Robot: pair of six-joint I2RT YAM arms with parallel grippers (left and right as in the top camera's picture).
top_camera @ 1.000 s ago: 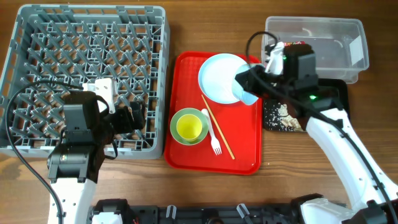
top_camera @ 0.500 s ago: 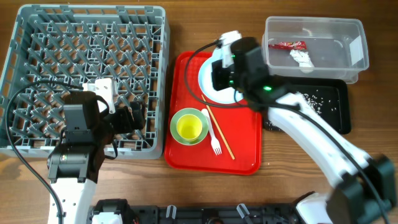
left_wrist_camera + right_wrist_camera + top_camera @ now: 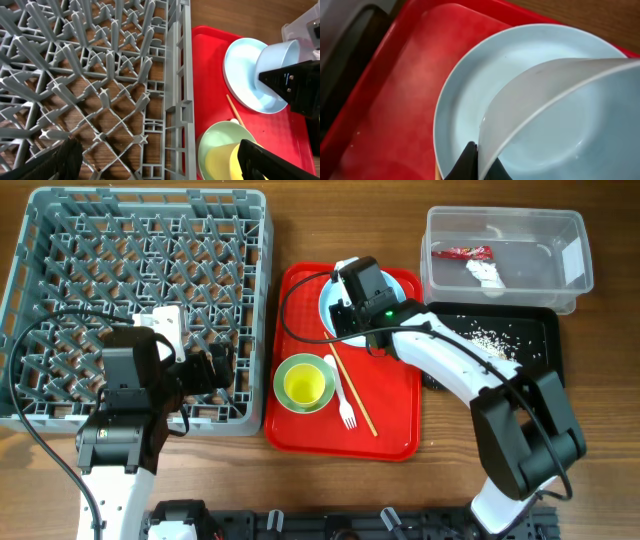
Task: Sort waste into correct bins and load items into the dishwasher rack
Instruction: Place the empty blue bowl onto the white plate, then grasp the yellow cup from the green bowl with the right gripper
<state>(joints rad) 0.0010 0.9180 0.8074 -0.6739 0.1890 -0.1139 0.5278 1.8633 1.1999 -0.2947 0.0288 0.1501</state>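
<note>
The pale blue bowl [image 3: 560,115] is tipped on its side over the round plate [image 3: 465,95] at the far end of the red tray [image 3: 390,85], and the right gripper [image 3: 477,161] is opening to let go of its rim. Just nearer sit the green bowl [image 3: 283,372] with the yellow cup [image 3: 306,386] inside, and the fork [image 3: 346,412] and chopsticks [image 3: 352,388] lie to their right. The left gripper [image 3: 165,158] hangs wide open over the near right corner of the big grey rack [image 3: 100,75], and far right the clear tub [image 3: 565,280] holds the red wrapper [image 3: 462,252] and tissue [image 3: 487,273], with crumbs [image 3: 487,340] in the black tray [image 3: 535,365] beside it.
</note>
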